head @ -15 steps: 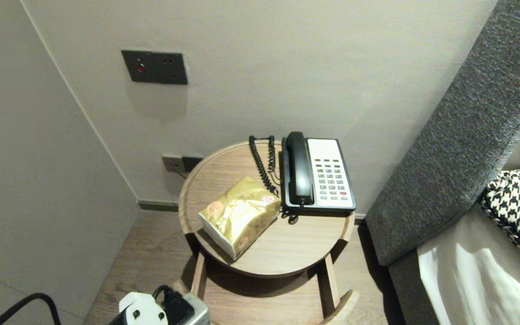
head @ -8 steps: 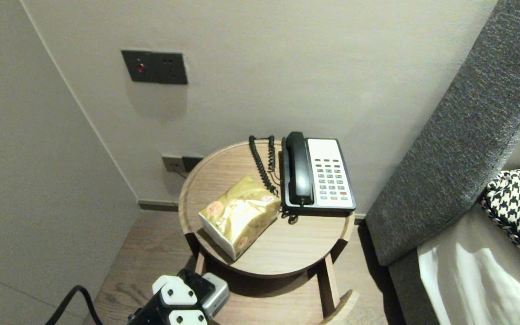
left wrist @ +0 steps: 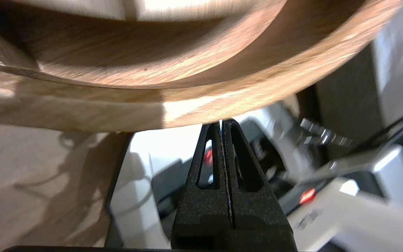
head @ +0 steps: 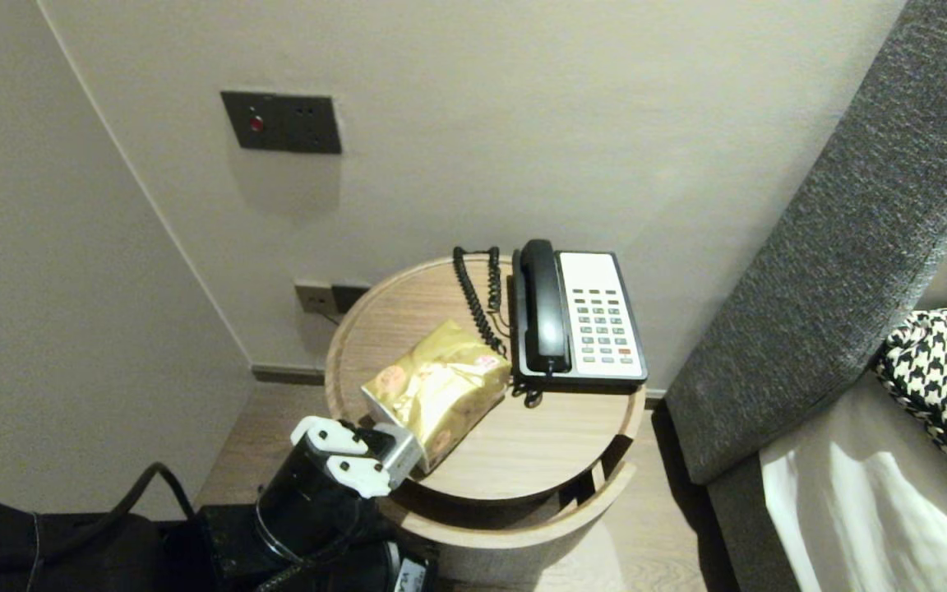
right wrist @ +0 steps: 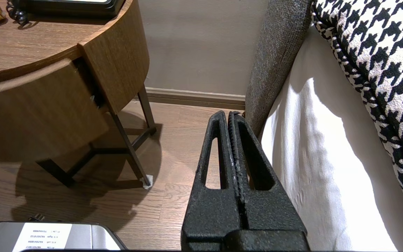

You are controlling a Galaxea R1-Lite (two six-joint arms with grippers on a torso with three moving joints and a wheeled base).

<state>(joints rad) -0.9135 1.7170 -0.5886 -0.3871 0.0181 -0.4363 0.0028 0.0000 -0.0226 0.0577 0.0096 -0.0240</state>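
A round wooden side table (head: 523, 452) carries a gold foil packet (head: 436, 390) and a black-and-white desk phone (head: 580, 316) with a coiled cord. A curved drawer front (head: 523, 526) stands out below the table's near edge, and its offset from the table body shows in the right wrist view (right wrist: 30, 112). My left wrist (head: 342, 460) is raised at the table's near left rim, beside the packet. The left gripper (left wrist: 221, 122) is shut and empty, its tips against the lower edge of the curved wood (left wrist: 187, 101). My right gripper (right wrist: 229, 113) hangs shut and empty above the floor beside the bed.
A grey upholstered headboard (head: 835, 247) rises close to the table's right, with a houndstooth cushion (head: 942, 378) and a white sheet (head: 852, 510) below it. Walls close in behind and to the left, with a dark switch plate (head: 280, 123). Thin table legs (right wrist: 128, 150) stand on the wooden floor.
My left arm has moved forward from the bottom edge to the table's near left rim. The curved drawer front has moved in toward the table, where it stood further open before.
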